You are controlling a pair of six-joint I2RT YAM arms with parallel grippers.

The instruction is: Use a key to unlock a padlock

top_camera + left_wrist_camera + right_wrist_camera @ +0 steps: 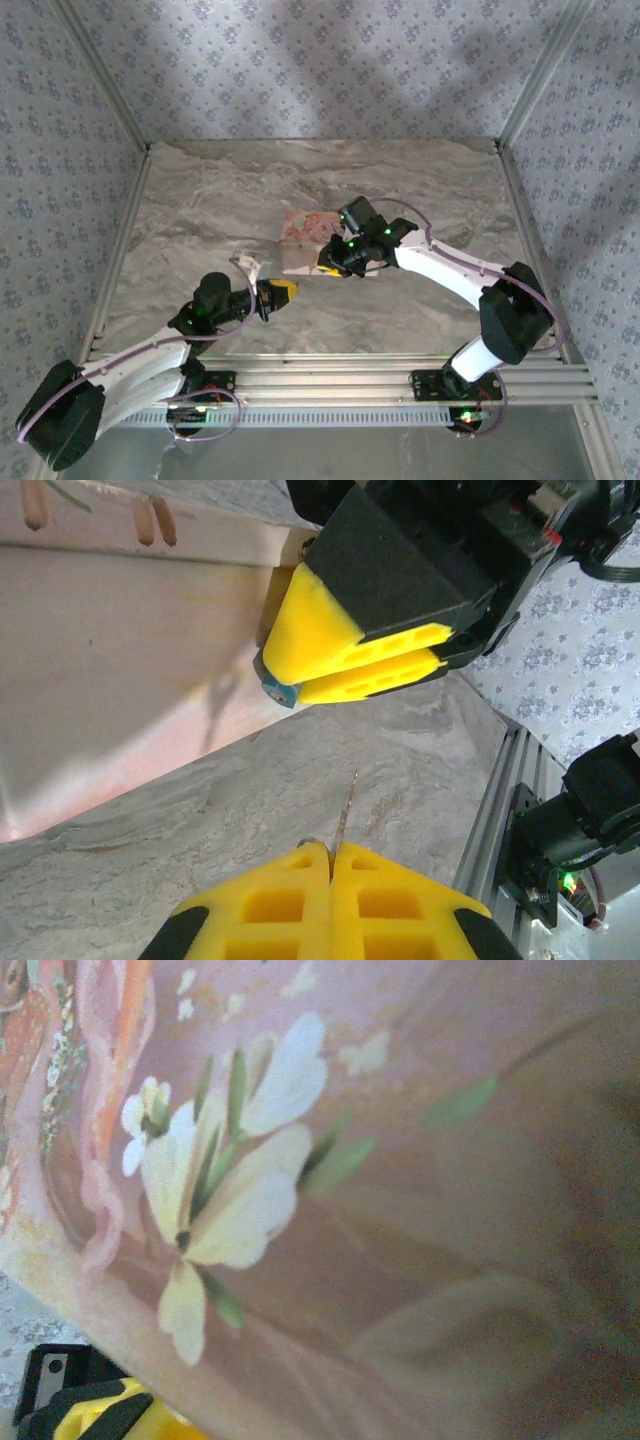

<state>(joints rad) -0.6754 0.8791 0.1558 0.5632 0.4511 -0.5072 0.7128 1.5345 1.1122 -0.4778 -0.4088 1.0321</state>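
Left gripper (330, 848) pinched the key (346, 802), right gripper (298, 680) clamped the padlock (279, 691) by the pink box (120, 680); I needed careful alignment next.

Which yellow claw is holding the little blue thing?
The right gripper, beside the pink box: the blue padlock peeks out at its tip. The left gripper pinches only a thin metal strip.
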